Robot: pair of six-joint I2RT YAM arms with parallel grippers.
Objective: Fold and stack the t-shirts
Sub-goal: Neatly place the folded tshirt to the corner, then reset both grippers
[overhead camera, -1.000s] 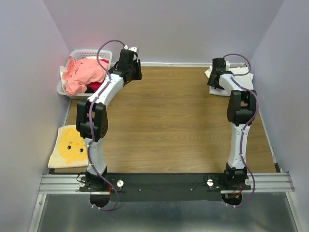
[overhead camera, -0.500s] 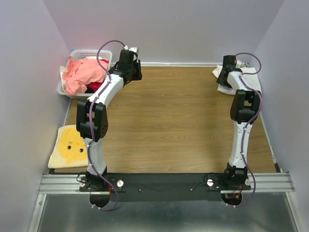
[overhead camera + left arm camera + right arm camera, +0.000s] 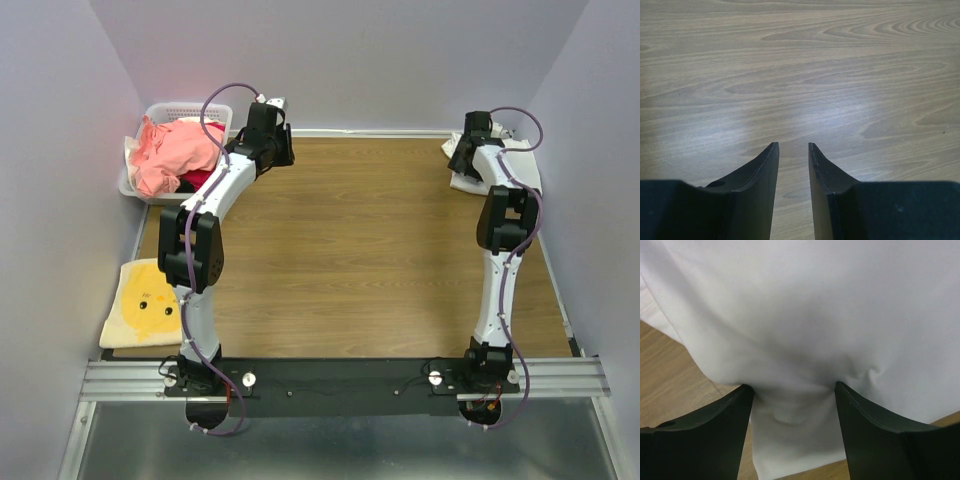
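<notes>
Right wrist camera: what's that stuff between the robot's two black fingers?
Cloth of the white t-shirt, wrinkled up between the fingers of the right gripper. The right wrist view shows it; the wood table shows at left.

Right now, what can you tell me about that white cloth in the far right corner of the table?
The white t-shirt lies on the wooden table at its far right corner, near the wall. It looks like soft, plain cotton, seemingly folded in layers, with no print showing. The right gripper is on it: its dark fingers stand either side of a bunched, puckered fold and touch the fabric. Whether they squeeze it cannot be told.
</notes>
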